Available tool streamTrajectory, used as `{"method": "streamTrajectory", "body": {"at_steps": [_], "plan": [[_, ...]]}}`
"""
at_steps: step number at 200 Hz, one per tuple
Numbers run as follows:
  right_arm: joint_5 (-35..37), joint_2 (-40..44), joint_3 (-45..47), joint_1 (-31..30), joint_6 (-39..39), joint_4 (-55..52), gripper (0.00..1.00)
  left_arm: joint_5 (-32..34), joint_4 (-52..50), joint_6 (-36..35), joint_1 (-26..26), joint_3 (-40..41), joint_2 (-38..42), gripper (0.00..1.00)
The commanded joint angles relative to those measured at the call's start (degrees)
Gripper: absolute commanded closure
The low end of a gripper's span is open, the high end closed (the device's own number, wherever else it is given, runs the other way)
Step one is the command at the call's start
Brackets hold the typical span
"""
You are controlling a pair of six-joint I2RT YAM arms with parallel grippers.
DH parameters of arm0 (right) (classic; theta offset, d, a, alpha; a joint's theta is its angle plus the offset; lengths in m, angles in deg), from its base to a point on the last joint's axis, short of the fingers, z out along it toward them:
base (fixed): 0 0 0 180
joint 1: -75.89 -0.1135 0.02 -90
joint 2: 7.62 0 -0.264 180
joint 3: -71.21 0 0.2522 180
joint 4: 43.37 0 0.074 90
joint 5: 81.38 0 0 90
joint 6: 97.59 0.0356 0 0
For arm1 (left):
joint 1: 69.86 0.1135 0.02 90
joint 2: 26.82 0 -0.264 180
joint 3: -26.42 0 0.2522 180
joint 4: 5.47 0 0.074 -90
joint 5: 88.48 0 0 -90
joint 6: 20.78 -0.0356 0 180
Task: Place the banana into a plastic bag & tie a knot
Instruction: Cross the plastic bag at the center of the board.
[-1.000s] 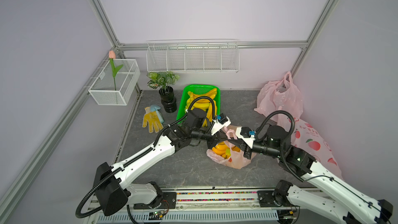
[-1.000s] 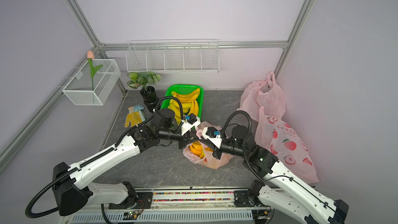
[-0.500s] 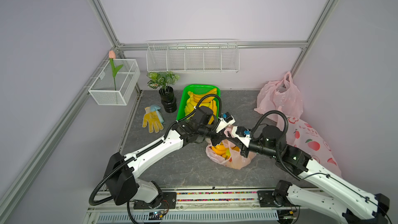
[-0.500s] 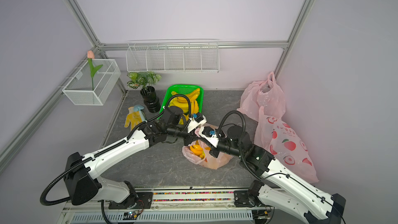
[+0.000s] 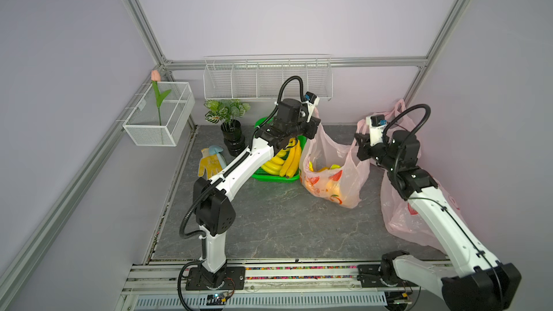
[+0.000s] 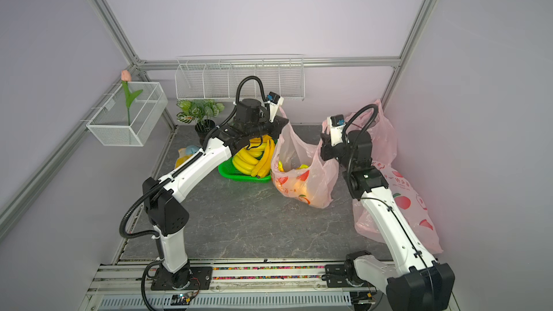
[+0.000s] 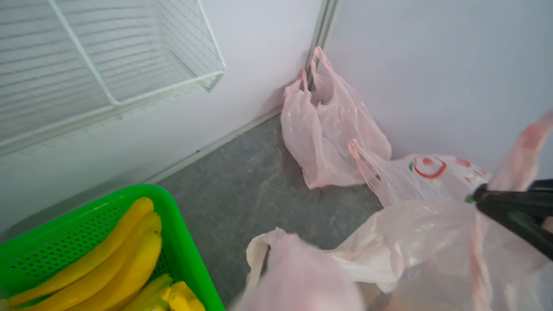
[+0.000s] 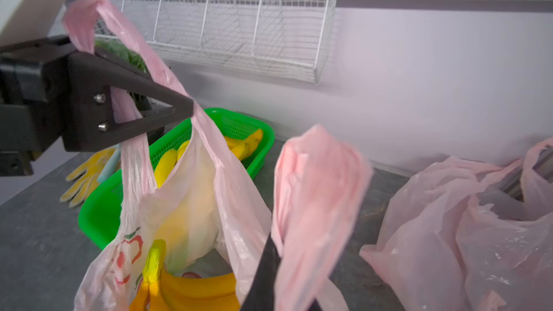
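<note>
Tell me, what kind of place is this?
Probably a robot test booth: two arms bolted to a rail, bare walls in a metal frame, staged props like a banana basket.

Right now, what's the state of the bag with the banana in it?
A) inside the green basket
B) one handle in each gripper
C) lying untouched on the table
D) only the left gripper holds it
B: the left gripper is shut on one handle and the right gripper on the other, with the pink bag stretched between them and the banana inside.
</note>
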State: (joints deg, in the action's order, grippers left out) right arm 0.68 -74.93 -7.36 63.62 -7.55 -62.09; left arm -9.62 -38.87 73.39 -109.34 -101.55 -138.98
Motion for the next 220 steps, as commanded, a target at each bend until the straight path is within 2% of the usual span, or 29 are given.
{"method": "streamTrajectory", "body": {"at_steps": [1, 18, 59, 84, 114, 160, 220], "plan": [[-4.72, -1.51, -4.29, 2.06, 0.71, 3.52, 0.94, 2.57, -2.21, 1.75, 0.55, -5.39, -1.46, 1.00], [-8.44, -0.61, -3.00, 2.08, 0.84, 4.37, 0.93, -0.15, -1.13, 0.73, 0.55, -2.55, 0.21, 1.00], [-12.05, 4.57, 8.61, 0.85, 4.96, 5.96, 0.94, -10.38, 7.50, 2.18, -0.22, 14.75, 6.80, 1.00], [-12.76, 8.23, 16.80, 0.85, 6.81, 5.58, 0.93, -11.94, 10.23, 0.09, -3.65, 24.85, 10.75, 1.00], [-15.56, 13.24, 22.75, -2.00, 7.30, 4.95, 0.94, -14.73, 10.52, -1.29, -6.37, 31.93, 13.94, 1.00], [-17.97, 17.86, 25.21, -8.70, 4.67, 4.55, 0.93, -16.74, 4.60, -8.20, -7.84, 32.85, 15.28, 1.00], [-22.82, 17.30, 28.86, -9.69, 5.08, 10.77, 0.93, -22.22, -3.63, -16.41, -7.77, 29.23, 13.72, 0.90]]}}
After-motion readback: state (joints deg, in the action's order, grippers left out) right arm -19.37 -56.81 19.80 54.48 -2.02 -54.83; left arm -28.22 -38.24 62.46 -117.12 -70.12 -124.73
